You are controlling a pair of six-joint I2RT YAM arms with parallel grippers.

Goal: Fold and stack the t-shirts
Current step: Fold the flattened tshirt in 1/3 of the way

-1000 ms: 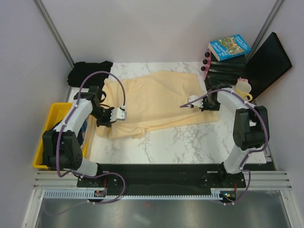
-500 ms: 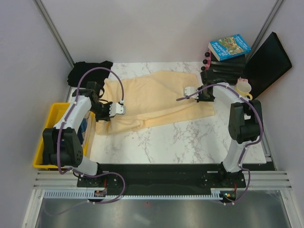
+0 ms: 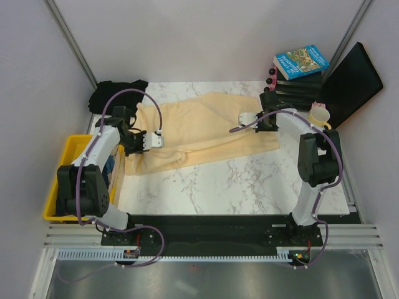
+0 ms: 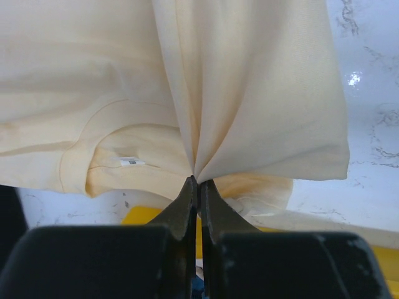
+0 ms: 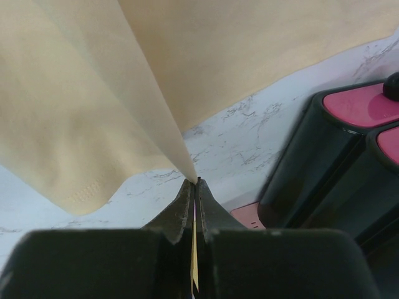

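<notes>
The large cream-yellow t-shirt [image 3: 199, 124] lies spread across the back half of the marble table, partly folded over itself. My left gripper [image 3: 131, 149] is shut on a pinched bunch of its cloth near the left edge; the left wrist view shows the gripper [image 4: 198, 180] with the shirt [image 4: 249, 93] fanning out from its tips and the collar label below. My right gripper [image 3: 273, 124] is shut on the shirt's right edge; in the right wrist view a taut fold of the shirt [image 5: 93, 93] rises from the gripper [image 5: 195, 180]. A black t-shirt [image 3: 115, 93] lies crumpled at the back left corner.
A yellow bin [image 3: 62, 180] with something dark blue in it hangs off the table's left side. At the back right are black holders with pink tops [image 3: 293, 93], a book [image 3: 301, 61], a cream mug [image 3: 319, 115] and a black panel [image 3: 350, 84]. The holders [image 5: 336, 143] are close to my right gripper.
Both grippers have moved toward the back of the table with the cream shirt's edge in them. The shirt's near edge has drawn back, baring more marble in front.
</notes>
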